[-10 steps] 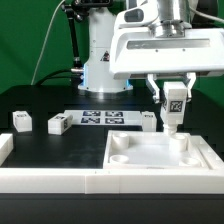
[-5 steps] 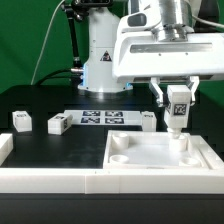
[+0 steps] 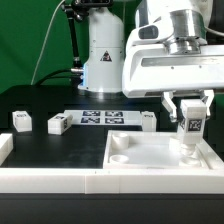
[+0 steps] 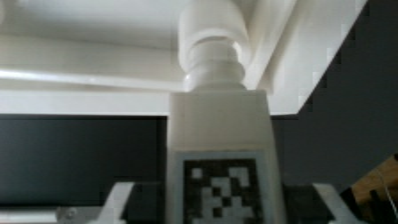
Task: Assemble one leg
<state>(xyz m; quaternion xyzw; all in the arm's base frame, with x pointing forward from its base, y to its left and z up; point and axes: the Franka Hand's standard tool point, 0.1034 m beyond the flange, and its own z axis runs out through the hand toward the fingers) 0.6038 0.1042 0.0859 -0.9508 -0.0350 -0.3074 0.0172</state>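
Observation:
My gripper (image 3: 190, 112) is shut on a leg (image 3: 190, 128), a small white post with a black-and-white tag, and holds it upright. Its lower end is over one side of the large white square piece (image 3: 150, 160), on the exterior view's right. I cannot tell whether the leg touches the piece. In the wrist view my gripper (image 4: 224, 200) holds the leg (image 4: 221, 120) with its narrow round end pointing at the white piece (image 4: 89, 60). One fingertip (image 4: 125, 200) shows on each side of the tag. Three more legs (image 3: 20, 120) (image 3: 58, 124) (image 3: 147, 120) lie on the black table.
The marker board (image 3: 100, 119) lies behind the square piece. A white raised border (image 3: 50, 180) runs along the table's front and turns up at the exterior view's left. The arm's base (image 3: 100, 60) stands at the back.
My gripper has carried the leg toward the exterior view's right and a little lower, from the square piece's far corner on that side toward the near one.

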